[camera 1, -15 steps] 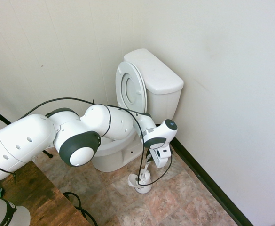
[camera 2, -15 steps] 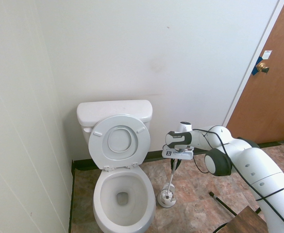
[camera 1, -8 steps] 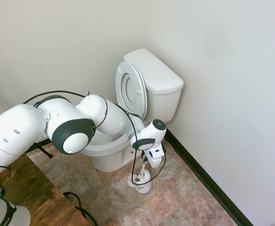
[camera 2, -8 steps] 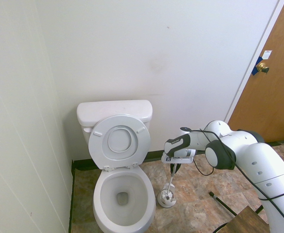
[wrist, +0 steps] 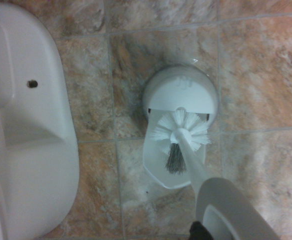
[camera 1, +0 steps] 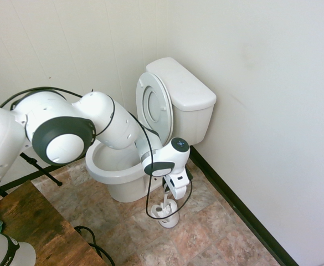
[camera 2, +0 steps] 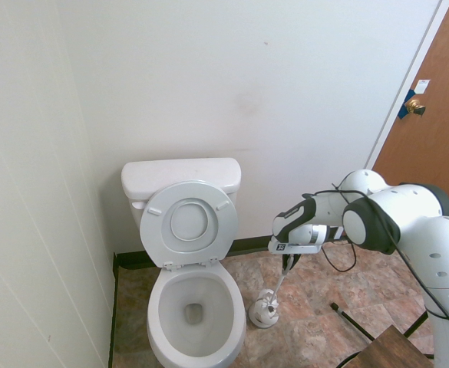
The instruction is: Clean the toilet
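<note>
Our hand is clamped shut on the brush handle. Below it the bristles barely clear the holder; snagging it could tip it before we reach the toilet.

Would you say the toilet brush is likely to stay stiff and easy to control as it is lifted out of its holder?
Probably light: the toilet brush has a thin handle and small bristle head. Its long shaft looks rigid, though the head may swing, since the gripper holds it at the top. The small holder might tip if the bristles catch.

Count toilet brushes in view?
1. The toilet brush hangs from the shut gripper over its holder on the floor, beside the toilet. None others visible.
</note>
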Controlling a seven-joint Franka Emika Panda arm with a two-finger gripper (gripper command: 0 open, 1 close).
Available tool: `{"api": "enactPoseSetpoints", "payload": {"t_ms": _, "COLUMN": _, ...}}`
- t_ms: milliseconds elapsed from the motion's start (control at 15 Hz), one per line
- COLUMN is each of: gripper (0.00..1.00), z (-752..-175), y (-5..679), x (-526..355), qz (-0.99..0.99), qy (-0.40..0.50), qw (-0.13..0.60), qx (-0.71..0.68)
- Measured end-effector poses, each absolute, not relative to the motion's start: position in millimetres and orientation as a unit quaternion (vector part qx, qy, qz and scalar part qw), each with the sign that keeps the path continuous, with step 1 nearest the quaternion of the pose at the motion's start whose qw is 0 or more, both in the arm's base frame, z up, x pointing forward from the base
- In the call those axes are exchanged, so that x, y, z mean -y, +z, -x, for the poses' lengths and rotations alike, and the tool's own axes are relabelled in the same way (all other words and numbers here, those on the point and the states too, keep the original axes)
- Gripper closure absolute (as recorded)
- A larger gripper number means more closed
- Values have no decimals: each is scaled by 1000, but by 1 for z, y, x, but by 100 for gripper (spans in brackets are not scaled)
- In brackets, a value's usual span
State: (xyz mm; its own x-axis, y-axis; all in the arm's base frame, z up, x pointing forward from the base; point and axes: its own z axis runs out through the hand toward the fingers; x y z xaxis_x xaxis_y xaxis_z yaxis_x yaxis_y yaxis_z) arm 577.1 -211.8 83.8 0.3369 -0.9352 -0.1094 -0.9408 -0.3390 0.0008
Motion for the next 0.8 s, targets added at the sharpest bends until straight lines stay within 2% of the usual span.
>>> {"api": "enactPoseSetpoints", "payload": {"t_ms": 467, "gripper": 100, "z": -529, "y": 214, "x": 149, "qz": 842, "qy": 9, "qw": 17, "qx": -539}}
{"api": "enactPoseSetpoints", "payload": {"t_ms": 800, "gripper": 100, "z": -531, "y": 363, "x": 94, "qz": 853, "qy": -46, "qw": 6, "qx": -519}}
